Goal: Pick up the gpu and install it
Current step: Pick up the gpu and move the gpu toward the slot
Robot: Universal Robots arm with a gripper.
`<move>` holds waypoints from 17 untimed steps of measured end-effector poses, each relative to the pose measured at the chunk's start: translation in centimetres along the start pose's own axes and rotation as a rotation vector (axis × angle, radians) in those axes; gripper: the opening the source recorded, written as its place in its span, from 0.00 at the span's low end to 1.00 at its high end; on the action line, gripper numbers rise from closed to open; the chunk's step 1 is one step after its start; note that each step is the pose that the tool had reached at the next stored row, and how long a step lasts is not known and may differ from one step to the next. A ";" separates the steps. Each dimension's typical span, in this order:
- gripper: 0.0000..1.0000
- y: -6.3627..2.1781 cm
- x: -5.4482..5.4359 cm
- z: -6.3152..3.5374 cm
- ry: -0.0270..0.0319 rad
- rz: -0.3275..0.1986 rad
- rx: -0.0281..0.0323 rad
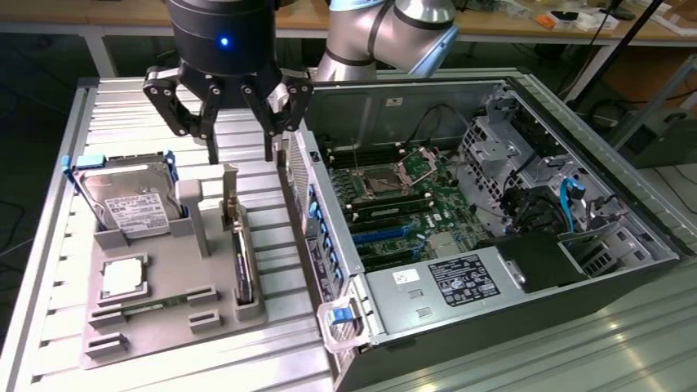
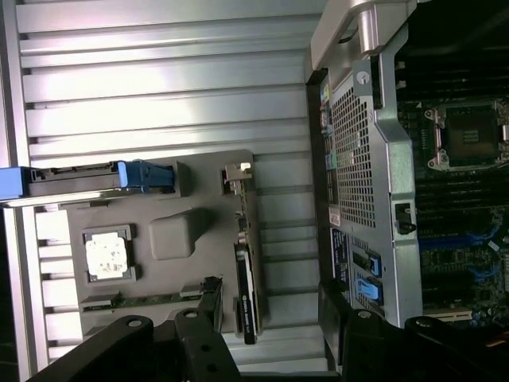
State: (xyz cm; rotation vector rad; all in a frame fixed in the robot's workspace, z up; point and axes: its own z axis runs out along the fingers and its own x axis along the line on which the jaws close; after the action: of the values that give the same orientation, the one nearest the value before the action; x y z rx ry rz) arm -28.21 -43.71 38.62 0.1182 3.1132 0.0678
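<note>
The gpu (image 1: 243, 263) is a thin dark card standing on edge in a slot of the grey holder tray (image 1: 207, 237), with its silver bracket at the far end. My gripper (image 1: 240, 152) hangs above the bracket end of the card, open, with nothing between its black fingers. In the wrist view the gpu (image 2: 246, 274) lies ahead of the gripper (image 2: 274, 318), whose two fingers straddle the card's line with a wide gap. The open computer case (image 1: 490, 204) lies at the exterior view's right, motherboard (image 1: 397, 200) facing up.
On the tray stand a silver hard drive (image 1: 126, 202) with blue handles, a CPU (image 1: 123, 276) and a green RAM stick (image 1: 142, 309). The case's perforated side wall (image 2: 358, 151) rises close beside the card. The ribbed metal table (image 1: 130, 98) runs under everything.
</note>
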 end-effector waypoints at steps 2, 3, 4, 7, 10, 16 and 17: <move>0.60 -0.02 0.0 0.27 -0.0002 0.000 0.0000; 0.60 -0.02 0.0 0.39 -0.0004 0.000 0.0001; 0.60 -0.03 0.0 0.52 -0.0005 0.000 0.0002; 0.60 -0.05 0.0 0.91 -0.0012 0.000 0.0004; 0.60 -0.09 0.2 1.49 -0.0016 0.000 0.0007; 0.60 -0.17 0.4 2.10 -0.0023 0.000 0.0006; 0.60 -0.17 0.4 2.11 -0.0022 0.000 0.0007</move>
State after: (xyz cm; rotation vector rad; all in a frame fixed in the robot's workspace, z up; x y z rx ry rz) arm -28.53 -43.77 36.50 0.1179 3.1110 0.0665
